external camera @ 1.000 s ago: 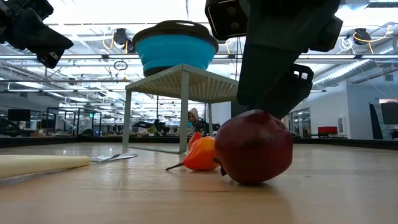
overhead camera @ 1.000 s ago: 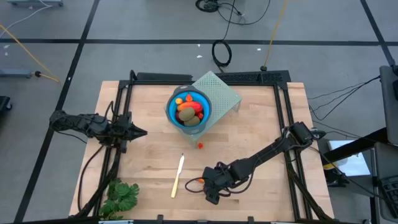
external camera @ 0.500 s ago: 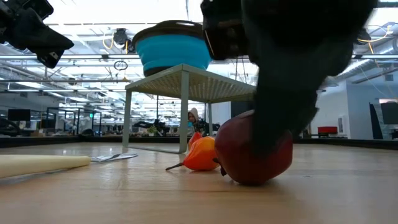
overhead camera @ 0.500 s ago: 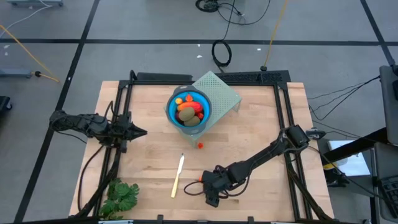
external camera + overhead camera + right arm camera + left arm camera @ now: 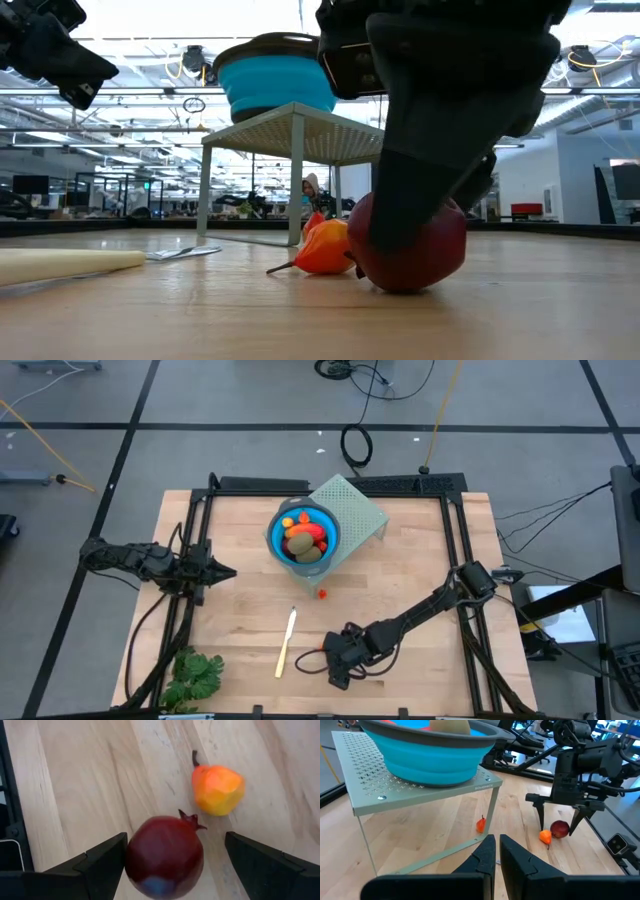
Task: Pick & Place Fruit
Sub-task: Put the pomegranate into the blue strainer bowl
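Note:
A dark red ball-shaped fruit with a small crown (image 5: 165, 857) rests on the table near the front edge, beside a small orange fruit with a stem (image 5: 218, 787). My right gripper (image 5: 175, 840) is open, pointing down, with one finger on each side of the dark red fruit (image 5: 560, 828). More fruit lies in a blue bowl (image 5: 305, 535) on a perforated green stand (image 5: 355, 510). A tiny red-orange bit (image 5: 321, 594) lies on the table in front of the stand. My left gripper (image 5: 232, 572) waits shut at the left, holding nothing. My right gripper straddles the dark red fruit from above. One finger (image 5: 102, 860) stands right against the fruit's side (image 5: 131, 862), and I cannot tell whether it touches. The other finger (image 5: 260, 862) is clear of it. The fruit rests on the table.
A knife with a cream handle (image 5: 286, 642) lies left of the right gripper. A leafy green bunch (image 5: 193, 675) sits at the front left corner. Black frame rails (image 5: 455, 530) run along the table's sides. Bare wood lies between the stand and the right rail.
My right gripper has come down over the dark red fruit and shifted slightly toward the near edge, so its open fingers now reach down beside the fruit. The fruit and the orange piece have stayed in place.

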Robot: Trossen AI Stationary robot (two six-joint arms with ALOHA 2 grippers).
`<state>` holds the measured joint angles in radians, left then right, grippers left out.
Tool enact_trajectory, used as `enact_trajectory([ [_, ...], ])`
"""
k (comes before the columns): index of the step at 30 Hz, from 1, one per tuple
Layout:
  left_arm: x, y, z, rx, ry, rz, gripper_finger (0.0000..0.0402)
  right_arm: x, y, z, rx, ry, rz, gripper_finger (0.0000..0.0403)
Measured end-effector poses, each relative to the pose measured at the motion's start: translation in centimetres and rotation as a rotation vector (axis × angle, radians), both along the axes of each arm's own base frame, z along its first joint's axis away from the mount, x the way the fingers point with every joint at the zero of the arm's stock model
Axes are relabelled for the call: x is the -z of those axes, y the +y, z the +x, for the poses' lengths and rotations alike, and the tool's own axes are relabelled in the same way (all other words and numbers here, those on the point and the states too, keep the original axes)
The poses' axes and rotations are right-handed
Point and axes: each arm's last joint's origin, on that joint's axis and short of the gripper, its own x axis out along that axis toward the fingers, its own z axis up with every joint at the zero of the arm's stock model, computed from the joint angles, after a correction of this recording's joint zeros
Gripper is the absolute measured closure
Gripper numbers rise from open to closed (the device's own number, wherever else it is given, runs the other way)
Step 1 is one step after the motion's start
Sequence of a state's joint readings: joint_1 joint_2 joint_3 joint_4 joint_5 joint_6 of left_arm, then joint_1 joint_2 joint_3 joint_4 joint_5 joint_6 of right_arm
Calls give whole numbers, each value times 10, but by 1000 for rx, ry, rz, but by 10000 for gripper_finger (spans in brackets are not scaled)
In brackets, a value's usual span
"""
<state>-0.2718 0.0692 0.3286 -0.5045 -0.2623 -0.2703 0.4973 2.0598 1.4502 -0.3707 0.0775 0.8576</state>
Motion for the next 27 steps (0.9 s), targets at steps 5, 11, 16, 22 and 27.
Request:
enact_trajectory([
  [5,0,0,0,1,0,3,378,0,0,0,51,11,29,71],
  [11,0,0,0,1,0,4,378,0,0,0,60,13,35,71],
  [16,0,0,0,3,0,4,378,0,0,0,57,13,34,71],
  [22,0,0,0,4,0,4,378,0,0,0,52,16,29,99],
  [27,0,0,0,4,0,4,378,1,0,-1,52,27,23,150],
])
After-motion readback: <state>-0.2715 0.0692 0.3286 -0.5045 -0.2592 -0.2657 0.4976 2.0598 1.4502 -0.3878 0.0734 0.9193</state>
